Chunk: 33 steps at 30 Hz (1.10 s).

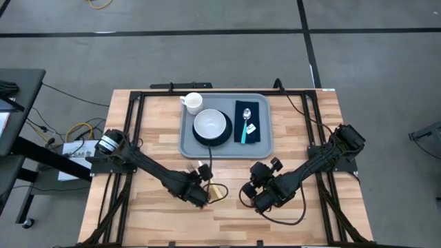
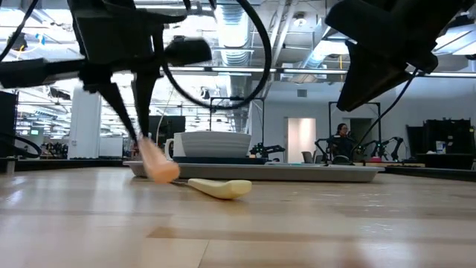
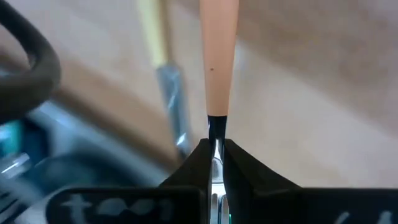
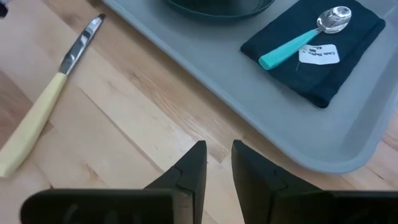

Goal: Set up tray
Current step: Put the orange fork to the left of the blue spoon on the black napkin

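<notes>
Tray: the tray (image 1: 226, 149) lies at the far middle of the table (image 1: 165, 220), long side running left to right, carrying a cup (image 1: 193, 103), a white bowl (image 1: 211, 125) on a dark plate, and a napkin (image 1: 251, 122) with a teal-handled spoon (image 1: 246, 127).

Left gripper: the left gripper (image 1: 201, 195) sits on the near side of the tray, just off its near-left corner, fingers clenched on the metal end of a peach-handled utensil (image 3: 217, 56) (which kind cannot be told, its head is hidden between the fingers).

Utensil axis: the handle points straight out ahead of the fingers; in the low view it slopes down toward the wood.

Knife: a yellow-handled knife (image 4: 46, 99) lies flat on the table beside the left gripper, blade toward the tray.

Right gripper: the right gripper (image 4: 217, 163) waits near the tray's near edge, fingers a little apart and holding nothing.

Coming move: the tray lies away from the left fingers, toward the table's far side; the left arm already holds the piece, and passing it to the right gripper is probably its job.
</notes>
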Tool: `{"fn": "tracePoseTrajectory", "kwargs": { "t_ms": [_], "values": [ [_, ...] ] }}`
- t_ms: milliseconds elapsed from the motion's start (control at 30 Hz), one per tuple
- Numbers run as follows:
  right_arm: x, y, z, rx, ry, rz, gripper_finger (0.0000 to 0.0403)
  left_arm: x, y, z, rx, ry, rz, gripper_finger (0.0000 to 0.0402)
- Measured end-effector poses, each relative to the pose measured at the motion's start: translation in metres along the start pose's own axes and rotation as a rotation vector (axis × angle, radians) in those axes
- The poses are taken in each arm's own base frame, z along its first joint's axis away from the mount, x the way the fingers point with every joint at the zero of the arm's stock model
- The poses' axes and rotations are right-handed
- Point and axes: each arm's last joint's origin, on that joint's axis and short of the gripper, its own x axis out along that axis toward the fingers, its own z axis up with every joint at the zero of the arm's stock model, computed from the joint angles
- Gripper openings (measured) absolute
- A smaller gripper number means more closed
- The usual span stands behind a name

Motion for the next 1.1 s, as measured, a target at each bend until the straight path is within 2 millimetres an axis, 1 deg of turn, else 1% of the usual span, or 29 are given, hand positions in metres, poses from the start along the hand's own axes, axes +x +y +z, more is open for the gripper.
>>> {"fn": "tracePoseTrajectory", "kwargs": {
  "t_ms": [167, 333, 533, 700, 833, 967, 1033, 1100],
  "values": [
    [0.000, 0.001, 0.001, 0.014, -0.009, 0.009, 0.0068, -0.020, 0.008, -0.004, 0.071, 0.162, 0.164, 0.0008],
    [0.000, 0.000, 0.003, 0.051, -0.055, -0.004, 0.0068, -0.046, 0.025, -0.004, 0.098, 0.243, 0.327, 0.0008],
    [-0.009, -0.006, 0.010, 0.174, -0.167, -0.007, 0.0068, -0.065, 0.040, -0.005, 0.177, 0.362, 0.514, 0.0007],
    [-0.024, -0.009, 0.011, 0.289, -0.330, 0.030, 0.0068, -0.073, 0.048, -0.005, 0.251, 0.491, 0.632, 0.0007],
    [-0.038, -0.007, 0.007, 0.307, -0.483, 0.075, 0.0068, -0.075, 0.050, -0.006, 0.297, 0.573, 0.679, 0.0007],
    [-0.050, -0.003, 0.000, 0.257, -0.613, 0.103, 0.0068, -0.076, 0.050, -0.006, 0.300, 0.596, 0.699, 0.0007],
    [-0.054, 0.001, -0.001, 0.215, -0.629, 0.108, 0.0068, -0.076, 0.050, -0.006, 0.300, 0.607, 0.707, 0.0007],
    [-0.057, 0.004, 0.002, 0.160, -0.622, 0.101, 0.0068, -0.076, 0.051, -0.007, 0.308, 0.614, 0.708, 0.0007]
  ]
}}
